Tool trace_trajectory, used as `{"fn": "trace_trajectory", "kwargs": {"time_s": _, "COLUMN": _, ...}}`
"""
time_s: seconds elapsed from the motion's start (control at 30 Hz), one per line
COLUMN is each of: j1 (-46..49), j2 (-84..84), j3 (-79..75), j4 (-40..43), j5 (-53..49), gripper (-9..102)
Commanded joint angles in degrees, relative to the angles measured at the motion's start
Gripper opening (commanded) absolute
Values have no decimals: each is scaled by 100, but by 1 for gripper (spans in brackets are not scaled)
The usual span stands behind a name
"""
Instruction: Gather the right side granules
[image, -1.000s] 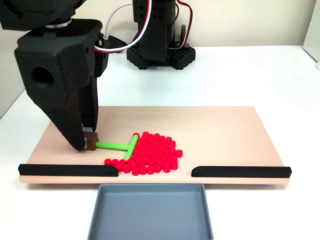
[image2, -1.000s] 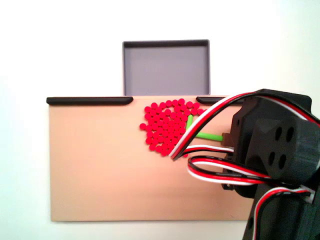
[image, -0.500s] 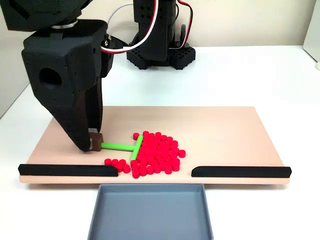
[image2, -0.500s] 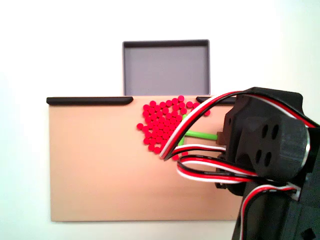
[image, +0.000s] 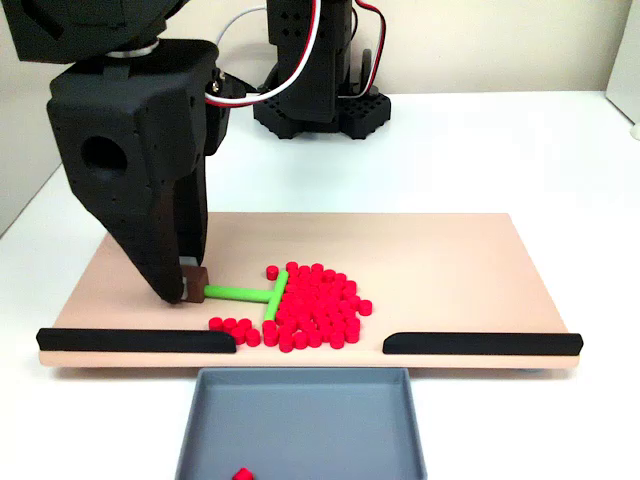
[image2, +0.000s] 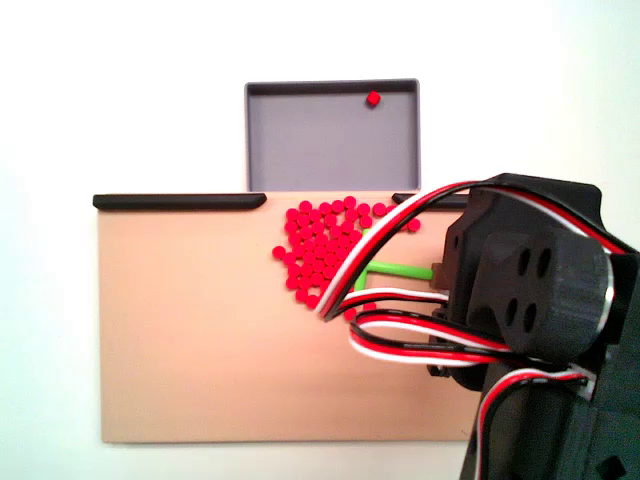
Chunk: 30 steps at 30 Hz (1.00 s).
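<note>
In a fixed view: gripper (image: 188, 291) clamped on brown end block of one green T-shaped stick (image: 252, 293); dozens of red granules (image: 315, 308) heaped against its crossbar on tan board (image: 450, 270), between two black rails (image: 135, 340); one pellet (image: 241, 474) in gray tray (image: 300, 420).

In another fixed view: granules (image2: 318, 248) clustered near tray (image2: 300, 130); single pellet (image2: 372, 98) inside.

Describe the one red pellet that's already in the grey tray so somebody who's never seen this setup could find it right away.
Start at the tan board and find the gap between its two black rails, where the grey tray sits against the board's edge. The lone red pellet lies on the tray floor near the side farthest from the board. Unlike the heap of granules on the board, it lies alone, apart from the green T-shaped stick.
</note>
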<state>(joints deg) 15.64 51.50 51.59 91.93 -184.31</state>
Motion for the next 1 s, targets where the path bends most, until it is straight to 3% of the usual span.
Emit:
{"fn": "trace_trajectory", "kwargs": {"time_s": 0.0, "j1": -62, "j2": 167, "j3": -53, "j4": 18, "j5": -3278, "gripper": 0}}
{"fn": "trace_trajectory", "kwargs": {"time_s": 0.7, "j1": 519, "j2": 483, "j3": -149, "j4": -35, "j5": -3735, "gripper": 0}}
{"fn": "trace_trajectory", "kwargs": {"time_s": 0.97, "j1": 545, "j2": 1020, "j3": 255, "j4": 44, "j5": -2812, "gripper": 0}}
